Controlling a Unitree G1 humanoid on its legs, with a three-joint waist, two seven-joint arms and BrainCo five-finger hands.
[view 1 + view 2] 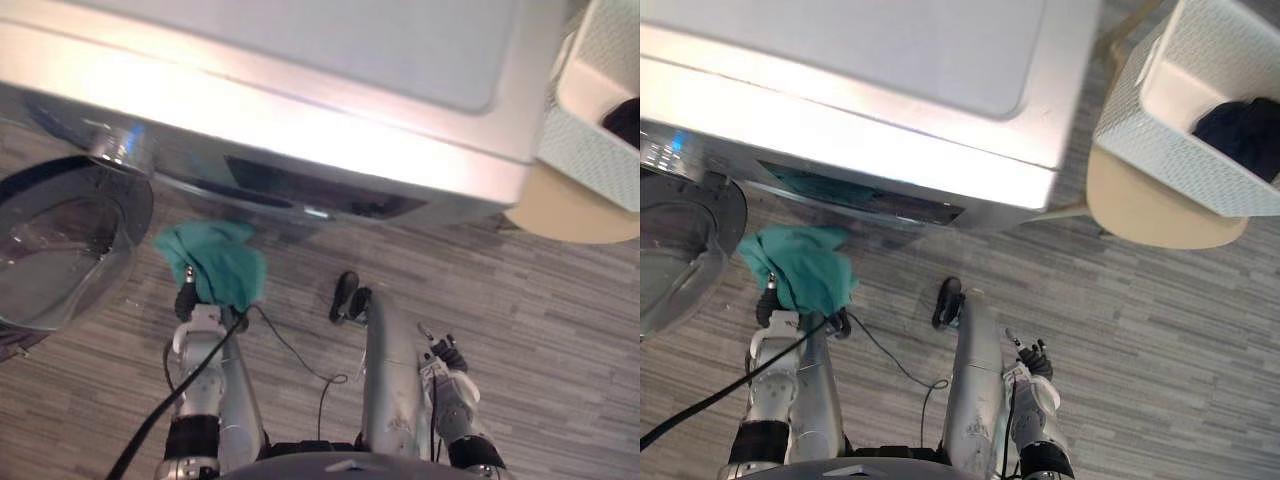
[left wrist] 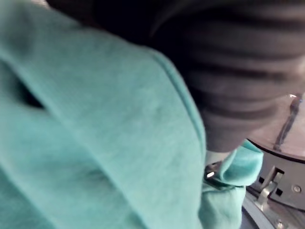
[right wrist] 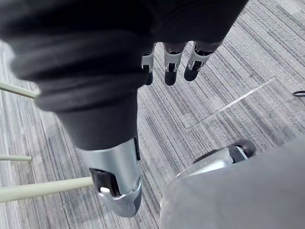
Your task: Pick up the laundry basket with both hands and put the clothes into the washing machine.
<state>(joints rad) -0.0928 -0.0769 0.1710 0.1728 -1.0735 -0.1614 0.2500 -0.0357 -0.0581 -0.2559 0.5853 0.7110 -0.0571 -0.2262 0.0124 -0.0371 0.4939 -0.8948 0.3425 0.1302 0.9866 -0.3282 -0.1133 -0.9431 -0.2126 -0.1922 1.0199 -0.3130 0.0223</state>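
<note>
Left eye view: crumpled teal garment (image 1: 215, 262), 9 o'clock, draped over left robot hand (image 1: 198, 322) before washing machine (image 1: 300, 90); grasp cannot be told.
Right eye view: white laundry basket (image 1: 1140, 110), 2 o'clock, holds dark clothes (image 1: 1240, 135).
Right wrist view: right robot hand (image 3: 170, 64) slack, empty.

A silver-grey front-loading washing machine (image 1: 890, 110) stands on the grey wood-plank floor (image 1: 1160, 340) ahead of the robot. Its round glass door (image 1: 60, 240) hangs open to the machine's left. A teal crumpled cloth (image 1: 215, 265) sits atop the left hand (image 1: 198, 322), before the machine's front and just right of the door. To the machine's right, a white perforated plastic laundry basket (image 1: 1140, 110) rests on a round beige stool (image 1: 1150, 215), with dark clothing (image 1: 1240, 135) inside it. The right hand (image 1: 1030, 360) hangs over the floor, well apart from the basket.
</note>
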